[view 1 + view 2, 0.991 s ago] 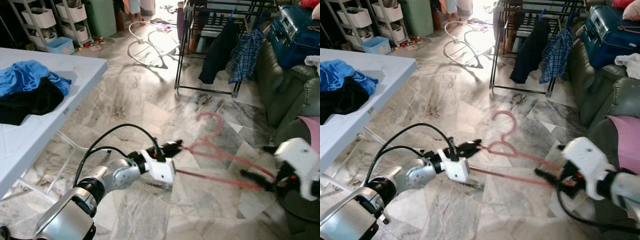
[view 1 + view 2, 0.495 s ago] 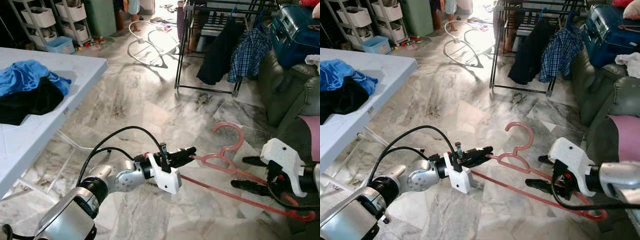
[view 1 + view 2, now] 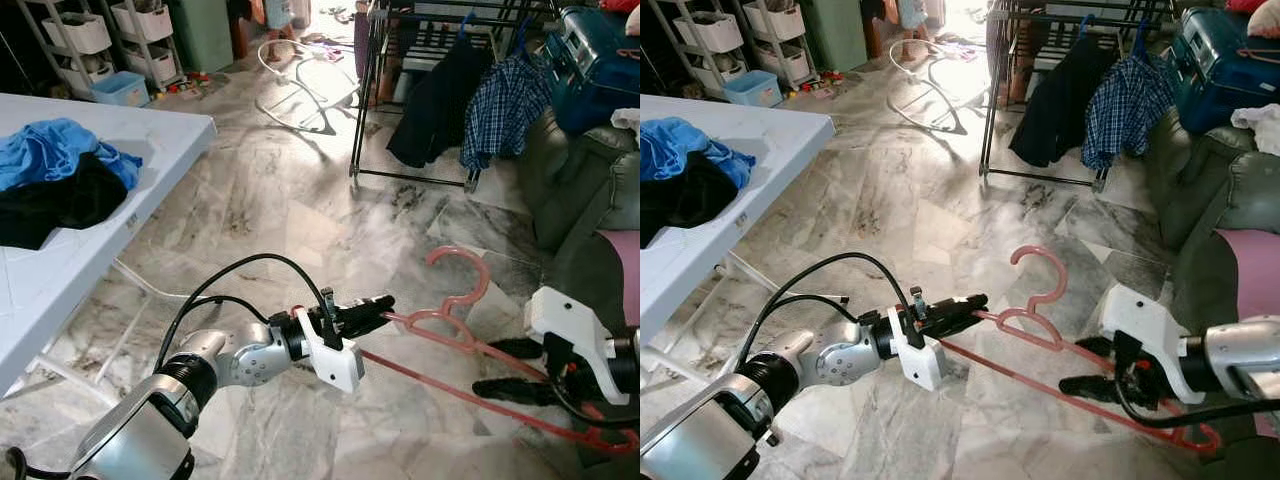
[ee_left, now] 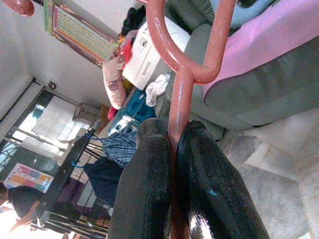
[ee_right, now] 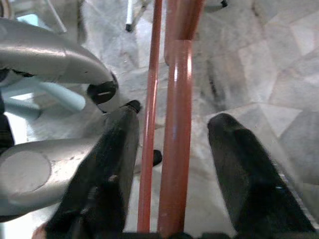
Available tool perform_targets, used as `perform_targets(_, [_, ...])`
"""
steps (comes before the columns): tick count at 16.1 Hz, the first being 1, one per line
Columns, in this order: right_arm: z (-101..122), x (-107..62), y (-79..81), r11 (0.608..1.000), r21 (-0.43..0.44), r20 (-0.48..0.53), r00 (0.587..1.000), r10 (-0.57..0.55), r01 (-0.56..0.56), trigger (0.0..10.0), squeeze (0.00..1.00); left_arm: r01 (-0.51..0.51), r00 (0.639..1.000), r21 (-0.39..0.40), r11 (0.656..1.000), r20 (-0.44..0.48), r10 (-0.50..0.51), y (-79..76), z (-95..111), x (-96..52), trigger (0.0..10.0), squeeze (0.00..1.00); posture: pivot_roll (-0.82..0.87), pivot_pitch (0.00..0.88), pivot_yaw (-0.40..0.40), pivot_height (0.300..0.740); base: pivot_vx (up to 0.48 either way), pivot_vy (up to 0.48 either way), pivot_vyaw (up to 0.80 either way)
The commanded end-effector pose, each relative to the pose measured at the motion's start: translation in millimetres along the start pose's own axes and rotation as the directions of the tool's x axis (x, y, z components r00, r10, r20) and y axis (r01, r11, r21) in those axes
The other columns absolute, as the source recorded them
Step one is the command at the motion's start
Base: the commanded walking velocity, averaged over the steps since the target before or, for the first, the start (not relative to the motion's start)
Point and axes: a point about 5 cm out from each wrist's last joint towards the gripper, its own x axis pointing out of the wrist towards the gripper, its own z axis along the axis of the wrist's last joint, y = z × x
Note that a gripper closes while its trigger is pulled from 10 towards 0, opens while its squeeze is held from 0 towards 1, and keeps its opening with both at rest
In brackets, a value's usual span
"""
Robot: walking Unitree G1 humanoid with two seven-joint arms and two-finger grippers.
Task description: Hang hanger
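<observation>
A: What's the left gripper [image 3: 380, 303] got?
B: It's clamped on the pink hanger [image 3: 455, 318], well above the floor. The right gripper [image 3: 515, 368] straddles it, fingers apart.
A: Next?
B: Probably carrying it to the rack [image 3: 372, 90].

The right gripper [image 3: 1092, 366] still has its fingers [image 5: 247, 181] apart around the pink hanger [image 3: 1035, 322] — a second ago it looked open too, though blur hid much. The left gripper [image 3: 378, 305] has kept the hook upright — nearer the sofa.
</observation>
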Motion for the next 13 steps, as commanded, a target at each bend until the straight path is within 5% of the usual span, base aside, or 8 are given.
perform_targets(1, [3, 0.8, 6.2, 0.998, -0.010, -0.002, 0.998, 0.057, -0.057, 0.0, 0.00, -0.007, 0.999, 0.009, 1.000, 0.034, 0.007, 2.2, 4, 4.1, 10.0, 0.00, -0.12, 0.091, 0.010, 0.740, 0.000, 0.000, 0.00])
perform_targets(13, [12, -0.1, 6.2, 0.996, 0.021, 0.057, 0.994, 0.089, -0.091, 0.0, 0.00, -0.003, 0.999, 0.013, 1.000, 0.045, 0.002, 2.9, 4, 3.7, 10.0, 0.00, -0.12, 0.089, 0.013, 0.740, 0.000, 0.000, 0.00])
